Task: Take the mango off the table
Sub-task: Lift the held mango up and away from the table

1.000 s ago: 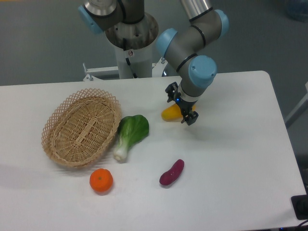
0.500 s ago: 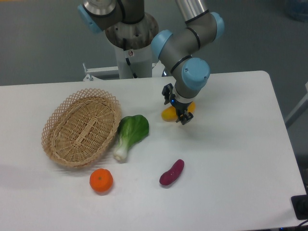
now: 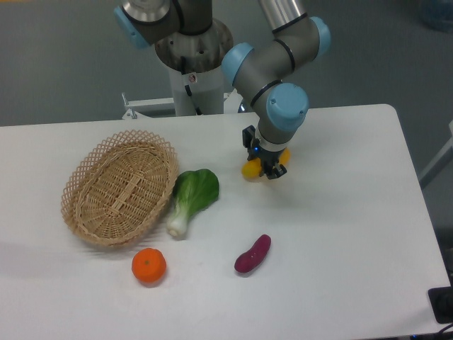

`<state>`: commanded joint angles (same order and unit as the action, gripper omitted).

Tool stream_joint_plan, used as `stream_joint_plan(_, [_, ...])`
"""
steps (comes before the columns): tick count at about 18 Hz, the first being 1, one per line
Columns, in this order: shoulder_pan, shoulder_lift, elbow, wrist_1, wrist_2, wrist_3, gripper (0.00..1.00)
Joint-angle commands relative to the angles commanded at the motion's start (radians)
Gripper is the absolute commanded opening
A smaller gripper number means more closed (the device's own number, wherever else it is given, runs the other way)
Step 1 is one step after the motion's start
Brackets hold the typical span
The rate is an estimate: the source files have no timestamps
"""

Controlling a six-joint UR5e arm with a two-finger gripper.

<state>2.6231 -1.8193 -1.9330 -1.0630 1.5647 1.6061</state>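
The mango [image 3: 250,169] is yellow-orange and lies on the white table [image 3: 354,212] near its far middle. Most of it is hidden under my gripper [image 3: 263,161]; only its left end and a bit at the upper right show. The gripper points down over the mango with a black finger on each side of it. The jaws are closing on the fruit. The mango rests on the table.
A wicker basket [image 3: 120,186] lies at the left. A bok choy [image 3: 192,197] lies beside it. A round orange [image 3: 148,265] and a purple sweet potato [image 3: 253,253] lie nearer the front. The robot base [image 3: 192,64] stands behind the far edge.
The gripper has hardly moved and covers about as much of the fruit as before. The mango has shifted slightly to the right; the other things have not moved.
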Motion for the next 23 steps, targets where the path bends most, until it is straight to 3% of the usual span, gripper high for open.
stream_joint_plan(6, [0.026, -0.021, 0.161, -0.021, 0.000, -0.073, 0.36])
stream_joint_plan(12, [0.069, -0.118, 0.344, -0.054, -0.002, -0.130, 0.37])
stream_joint_plan(19, [0.104, -0.216, 0.465, -0.054, -0.002, -0.150, 0.37])
stream_joint_plan(23, [0.120, -0.230, 0.489, -0.074, -0.003, -0.161, 0.39])
